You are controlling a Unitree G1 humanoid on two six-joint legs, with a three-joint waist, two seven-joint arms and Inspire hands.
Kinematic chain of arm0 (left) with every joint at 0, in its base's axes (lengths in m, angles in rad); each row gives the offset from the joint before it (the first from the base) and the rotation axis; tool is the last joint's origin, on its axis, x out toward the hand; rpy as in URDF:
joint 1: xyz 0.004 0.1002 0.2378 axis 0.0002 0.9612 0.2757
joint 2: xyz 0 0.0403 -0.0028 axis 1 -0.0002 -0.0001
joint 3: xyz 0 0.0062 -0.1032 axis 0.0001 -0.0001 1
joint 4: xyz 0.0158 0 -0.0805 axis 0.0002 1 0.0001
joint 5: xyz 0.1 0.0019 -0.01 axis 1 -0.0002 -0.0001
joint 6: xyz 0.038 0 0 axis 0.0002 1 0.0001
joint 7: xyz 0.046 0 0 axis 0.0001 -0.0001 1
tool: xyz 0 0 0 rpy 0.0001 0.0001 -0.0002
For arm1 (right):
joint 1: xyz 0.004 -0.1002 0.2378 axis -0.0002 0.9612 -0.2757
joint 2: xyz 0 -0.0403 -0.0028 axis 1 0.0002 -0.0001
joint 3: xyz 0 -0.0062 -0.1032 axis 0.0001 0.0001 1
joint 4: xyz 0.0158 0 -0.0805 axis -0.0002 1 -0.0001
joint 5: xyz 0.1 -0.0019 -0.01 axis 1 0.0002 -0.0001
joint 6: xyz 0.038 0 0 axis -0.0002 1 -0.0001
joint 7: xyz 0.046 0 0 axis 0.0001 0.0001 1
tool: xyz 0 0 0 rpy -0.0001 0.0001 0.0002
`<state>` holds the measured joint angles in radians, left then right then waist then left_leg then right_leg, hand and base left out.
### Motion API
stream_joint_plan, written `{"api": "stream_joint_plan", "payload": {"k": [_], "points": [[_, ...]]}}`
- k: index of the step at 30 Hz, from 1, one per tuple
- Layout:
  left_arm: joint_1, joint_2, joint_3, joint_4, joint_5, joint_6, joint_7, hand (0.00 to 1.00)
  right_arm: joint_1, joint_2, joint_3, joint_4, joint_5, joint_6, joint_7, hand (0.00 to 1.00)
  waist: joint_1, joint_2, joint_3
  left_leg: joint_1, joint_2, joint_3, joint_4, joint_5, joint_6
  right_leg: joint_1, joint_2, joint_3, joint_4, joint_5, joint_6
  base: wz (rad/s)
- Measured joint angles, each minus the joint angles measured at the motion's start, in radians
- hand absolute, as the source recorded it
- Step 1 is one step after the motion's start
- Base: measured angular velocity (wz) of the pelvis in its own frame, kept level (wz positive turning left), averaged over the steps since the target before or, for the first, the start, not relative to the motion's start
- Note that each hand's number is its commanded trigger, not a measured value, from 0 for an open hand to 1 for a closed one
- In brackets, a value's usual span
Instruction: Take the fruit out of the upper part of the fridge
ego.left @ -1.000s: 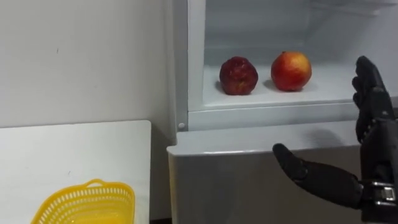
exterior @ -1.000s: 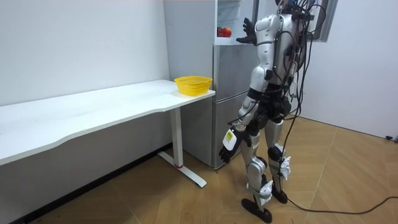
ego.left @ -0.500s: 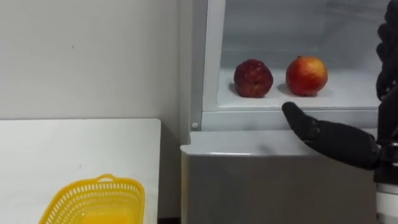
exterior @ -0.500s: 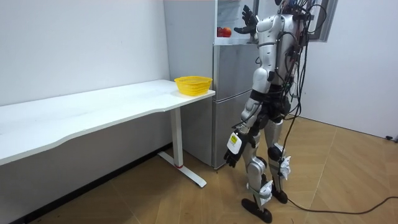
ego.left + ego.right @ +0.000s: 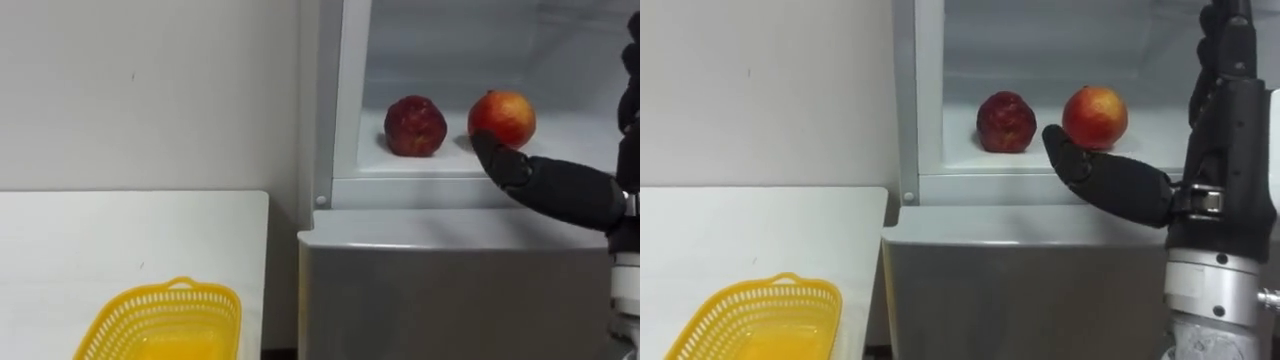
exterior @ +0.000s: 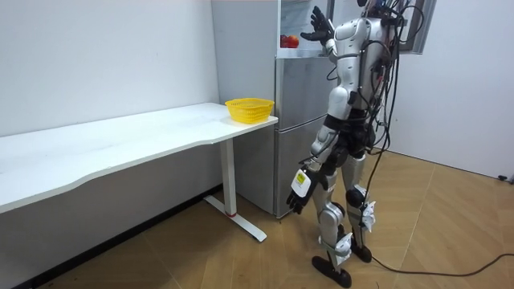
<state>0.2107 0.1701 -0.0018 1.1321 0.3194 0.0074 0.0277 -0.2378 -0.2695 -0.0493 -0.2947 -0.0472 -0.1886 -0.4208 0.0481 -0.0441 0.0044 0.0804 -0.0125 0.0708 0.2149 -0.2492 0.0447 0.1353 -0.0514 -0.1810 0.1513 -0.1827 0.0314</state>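
Red-and-yellow apple (image 5: 503,117) first: it sits in the open top of the fridge (image 5: 450,290), right behind the thumb tip of the right hand (image 5: 565,190). I cannot tell if they touch. A dark red apple (image 5: 415,126) lies left of that hand. A yellow basket (image 5: 165,320) sits low and far to its left on the white table (image 5: 100,230).

In the room view, the robot stands at the fridge with its right hand up high. The left hand (image 6: 295,197) hangs by its thigh.

In the right eye view, the right hand's fingers are straight and spread apart — holding nothing.

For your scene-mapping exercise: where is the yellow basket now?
The basket sits at the table's end, lower left in the left eye view, beside the fridge.
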Motion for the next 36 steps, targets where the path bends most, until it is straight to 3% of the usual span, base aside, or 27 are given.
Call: {"api": "stream_joint_plan", "payload": {"k": [10,19,36], "points": [[-0.001,-0.002,0.000,-0.032,0.047,0.031,0.003,0.00,-0.066,-0.011,0.001,0.093,0.100,0.060,0.049,0.00,0.045,-0.018,-0.0014,0.002,-0.001,-0.025,-0.001,0.002,-0.002,0.005,0.000,-0.018,0.000,0.000,0.000,0.06],[0.000,-0.001,0.000,-0.034,0.047,0.038,0.010,0.00,-0.101,-0.012,0.007,0.112,0.120,0.061,0.071,0.00,0.066,-0.027,0.0060,0.000,-0.001,-0.047,-0.001,0.002,-0.002,0.012,0.000,-0.037,0.000,0.000,0.000,0.08],[0.000,0.001,-0.001,-0.039,0.047,0.050,0.000,0.00,-0.190,-0.012,0.048,0.174,0.116,0.074,0.074,0.00,0.074,-0.026,0.0070,0.000,-0.001,-0.059,-0.002,0.003,-0.003,0.016,0.001,-0.041,-0.002,0.000,0.000,0.02]]}}
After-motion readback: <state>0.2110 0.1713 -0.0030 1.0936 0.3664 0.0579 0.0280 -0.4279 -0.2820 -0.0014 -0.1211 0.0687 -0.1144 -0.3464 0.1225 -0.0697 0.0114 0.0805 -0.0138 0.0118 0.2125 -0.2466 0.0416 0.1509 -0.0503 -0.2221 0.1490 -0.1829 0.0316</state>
